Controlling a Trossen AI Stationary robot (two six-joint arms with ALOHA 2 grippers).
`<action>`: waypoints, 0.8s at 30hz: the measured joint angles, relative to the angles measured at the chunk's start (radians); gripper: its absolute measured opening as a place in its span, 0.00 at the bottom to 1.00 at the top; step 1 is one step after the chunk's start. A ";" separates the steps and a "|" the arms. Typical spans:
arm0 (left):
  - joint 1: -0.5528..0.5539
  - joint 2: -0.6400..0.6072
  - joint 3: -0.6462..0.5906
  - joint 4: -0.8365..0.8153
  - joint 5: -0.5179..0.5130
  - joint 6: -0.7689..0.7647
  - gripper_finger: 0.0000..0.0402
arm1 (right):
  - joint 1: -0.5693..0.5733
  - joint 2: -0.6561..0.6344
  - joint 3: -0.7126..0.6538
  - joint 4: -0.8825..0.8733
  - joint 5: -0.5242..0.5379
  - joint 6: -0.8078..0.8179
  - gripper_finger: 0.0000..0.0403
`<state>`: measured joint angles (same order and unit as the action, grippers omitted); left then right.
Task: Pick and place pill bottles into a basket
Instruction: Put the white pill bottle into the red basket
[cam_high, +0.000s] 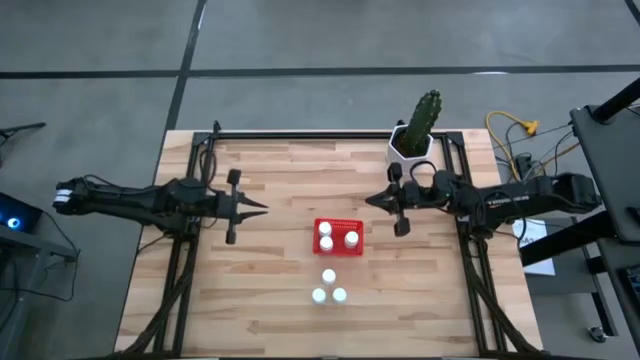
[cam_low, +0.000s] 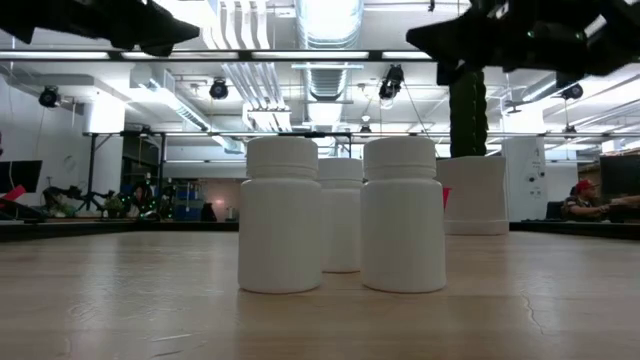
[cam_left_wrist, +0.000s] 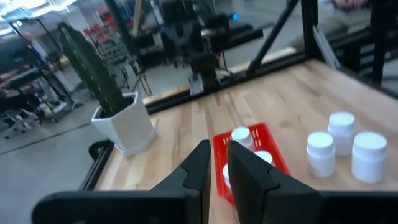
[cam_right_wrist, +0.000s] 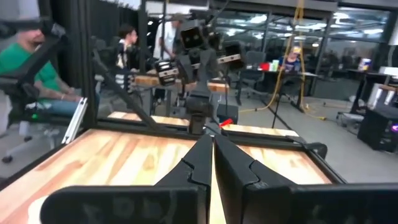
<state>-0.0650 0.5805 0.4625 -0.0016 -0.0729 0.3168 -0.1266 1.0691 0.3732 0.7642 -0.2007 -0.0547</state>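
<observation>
Showing only overhead, basket (cam_high: 339, 237) holds three bottles (cam_high: 326, 243).

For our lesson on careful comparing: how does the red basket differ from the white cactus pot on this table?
The red basket is low, rectangular and has slotted sides; the white cactus pot is taller with solid walls. The basket holds small white pill bottles; the pot holds a green cactus. The basket sits near the table's middle; the pot stands at the far edge by the right arm. Both rest upright on the wooden table.
</observation>
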 joint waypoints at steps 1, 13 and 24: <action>0.000 -0.018 -0.021 0.020 0.000 -0.011 0.09 | -0.006 0.000 -0.022 0.031 0.000 0.012 0.02; 0.000 -0.101 -0.215 0.195 0.014 -0.076 0.09 | -0.039 0.000 -0.171 0.194 -0.001 0.078 0.02; 0.000 -0.058 -0.223 0.205 0.015 -0.075 0.09 | -0.040 0.000 -0.159 0.126 -0.001 -0.019 0.02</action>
<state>-0.0650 0.5222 0.2394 0.2035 -0.0582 0.2414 -0.1665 1.0693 0.2137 0.8905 -0.2012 -0.0736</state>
